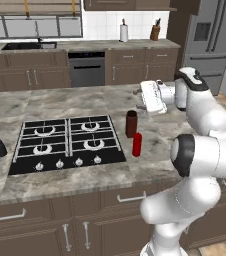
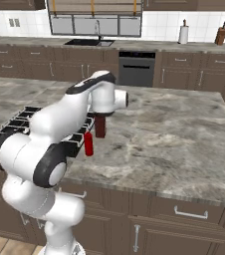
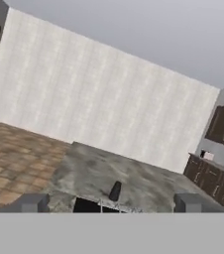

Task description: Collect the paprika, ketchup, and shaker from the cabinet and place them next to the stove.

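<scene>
The white two-finger gripper (image 3: 111, 202) stood with its fingers spread wide apart and nothing between them, raised above the grey marbled island counter (image 1: 60, 102) and pointing out across it toward the pale far wall.

All three task items stood upright on that counter. The tall dark red-brown paprika jar with a black cap (image 1: 131, 123) was just right of the flat black four-burner gas stove (image 1: 67, 142), and the slim bright red ketchup squeeze bottle (image 1: 137, 144) stood just beside it on the near side, the two close but seemingly apart. The small squat black shaker (image 1: 1, 147) was on the opposite side, left of the stove, near its edge. In the hand view the shaker (image 3: 115, 190) appeared beyond the stove's far grate, between the finger tips.

Judging by this layout, the placing looked finished or close to it, so the main risk was disturbance. The paprika and ketchup sat low beneath the arm's forearm and wrist; a careless downward or sideways retreat could have clipped the ketchup, which is narrow and probably tips easily, and it might then have knocked the paprika or rolled onto the burners. Driving the base while the arm hung over the counter could have caused the same sweep.
</scene>
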